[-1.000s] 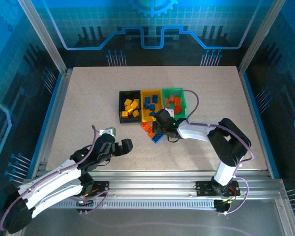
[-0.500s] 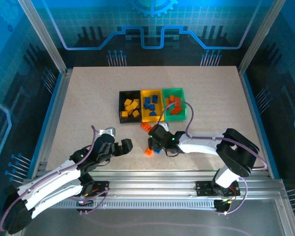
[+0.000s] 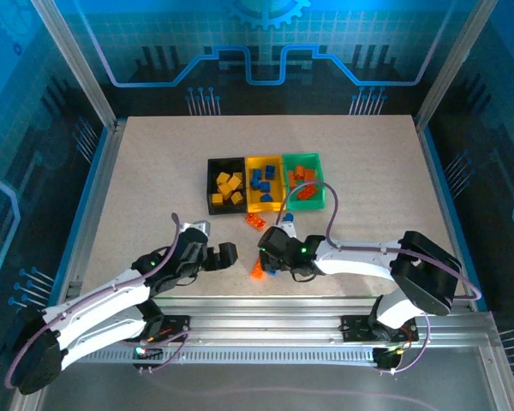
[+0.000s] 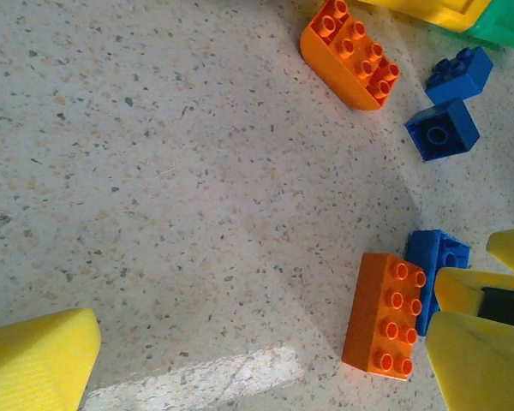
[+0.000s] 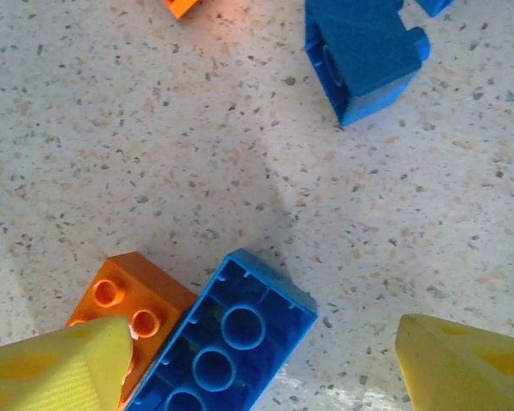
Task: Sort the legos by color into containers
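I work in a robot lab cell: aluminium frame (image 3: 77,66), blue circuit-print walls (image 3: 368,51) (a gear (image 3: 265,10) drawn up top), speckled table (image 3: 154,163), slotted rails (image 3: 265,327).

Upturned blue brick (image 5: 227,342) cut off by bottom edge, orange brick (image 5: 128,304) half hidden behind yellow finger (image 5: 56,368)

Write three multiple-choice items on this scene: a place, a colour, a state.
1. The upside-down blue brick lies: A in a bin; B on the table beside an orange brick; C stacked on another brick.
2. The black bin holds bricks that are: A yellow; B blue; C orange.
3. The right hand is: A open; B shut on a brick; C shut on nothing.
Key: B, the right wrist view shows it lying there; A, yellow bricks lie in it; A, its fingers stand wide apart.
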